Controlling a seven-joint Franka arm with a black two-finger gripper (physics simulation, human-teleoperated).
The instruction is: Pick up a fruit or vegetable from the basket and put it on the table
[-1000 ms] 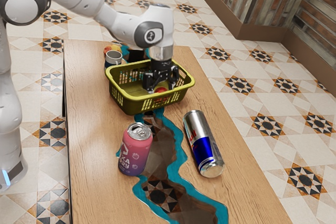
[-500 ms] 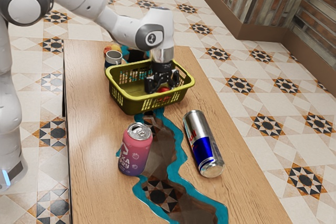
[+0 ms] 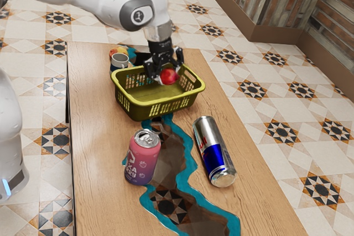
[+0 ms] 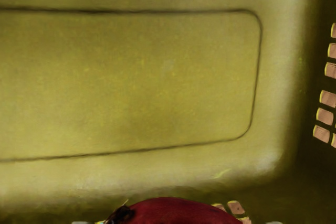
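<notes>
Red fruit (image 3: 169, 77) was in the gripper (image 3: 167, 71), up off the basket floor, upper middle of the exterior view. Fingers stood partly open, about one fruit width apart, pads clamped on two sides of it. Looked like an apple: round, glossy, with a dark stem end at the lower edge of the wrist view.

Basket (image 3: 145, 103) sat under it on the bench (image 3: 251, 192). Couldn't tell whether the fruit's underside was above the rim.

Handling, my read: firm, fairly light, skin smooth enough to slip or roll if pinched off-centre. Best hold was across the widest part, pads opposite each other, off the stem. Moderate squeeze; too hard risked a bruise.

Pick looked done, placing wasn't. Next move called for more height over the rim, then sideways and a low release on the wood. Round thing, so a drop could have sent it rolling into the pink can (image 3: 141, 158), lower left, or the silver can (image 3: 214, 150), right of centre.
</notes>
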